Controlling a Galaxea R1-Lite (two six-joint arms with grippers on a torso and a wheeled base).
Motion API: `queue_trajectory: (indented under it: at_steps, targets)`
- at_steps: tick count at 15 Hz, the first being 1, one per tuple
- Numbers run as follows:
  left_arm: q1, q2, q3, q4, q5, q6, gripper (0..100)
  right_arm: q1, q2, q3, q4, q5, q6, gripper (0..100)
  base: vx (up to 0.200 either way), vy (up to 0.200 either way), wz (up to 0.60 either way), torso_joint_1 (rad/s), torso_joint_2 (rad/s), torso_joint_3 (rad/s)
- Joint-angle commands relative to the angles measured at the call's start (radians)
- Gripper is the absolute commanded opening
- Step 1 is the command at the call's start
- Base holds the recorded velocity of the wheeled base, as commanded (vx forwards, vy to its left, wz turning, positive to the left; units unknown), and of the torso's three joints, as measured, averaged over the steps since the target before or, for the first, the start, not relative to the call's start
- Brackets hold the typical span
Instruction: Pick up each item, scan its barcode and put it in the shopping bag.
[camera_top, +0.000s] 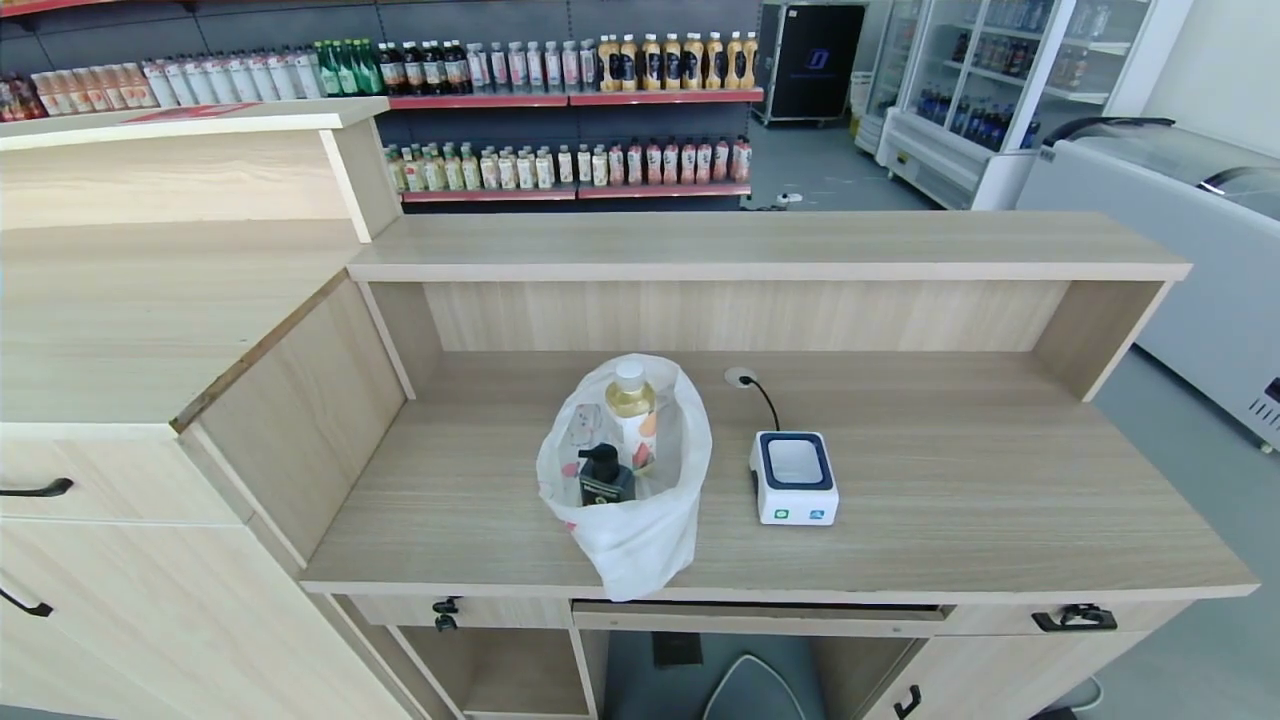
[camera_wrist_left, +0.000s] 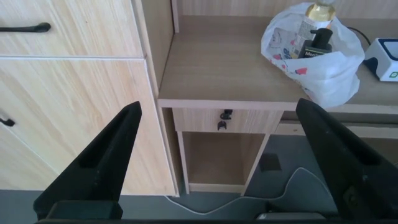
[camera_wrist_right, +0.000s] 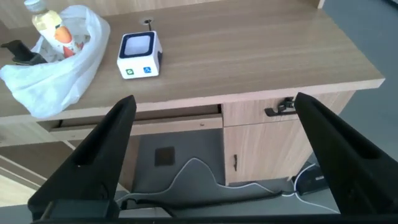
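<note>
A white plastic shopping bag (camera_top: 625, 510) stands open on the wooden counter (camera_top: 950, 500). Inside it are a yellow drink bottle (camera_top: 632, 400) with a white cap and a black pump bottle (camera_top: 603, 478). The white barcode scanner (camera_top: 793, 477) sits just right of the bag. My left gripper (camera_wrist_left: 219, 109) hangs open and holds nothing, higher than the counter's front left corner, with the bag (camera_wrist_left: 323, 68) and the scanner (camera_wrist_left: 384, 59) up ahead. My right gripper (camera_wrist_right: 214, 101) is open and holds nothing, higher than the counter and before its front edge; the bag (camera_wrist_right: 43, 81) and the scanner (camera_wrist_right: 140, 55) lie beyond it.
The scanner's black cable (camera_top: 765, 400) runs to a hole at the counter's back. A raised shelf (camera_top: 770, 245) spans the back and a tall cabinet (camera_top: 150, 330) walls the left. Drawers with black handles (camera_top: 1075, 618) sit under the counter edge. Bare counter stretches right of the scanner.
</note>
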Motion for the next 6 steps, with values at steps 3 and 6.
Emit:
queue_trajectory:
  at_steps: [3,6]
  targets:
    - [0.000,0.000,0.000,0.000,0.000,0.000,100,0.001,-0.006,0.000,0.001,-0.003,0.004,100,0.000,0.000,0.00,0.000,0.00,0.000]
    - [0.000,0.000,0.000,0.000,0.000,0.000,100,0.001,-0.006,0.000,0.003,-0.003,0.005,100,0.000,0.000,0.00,0.000,0.00,0.000]
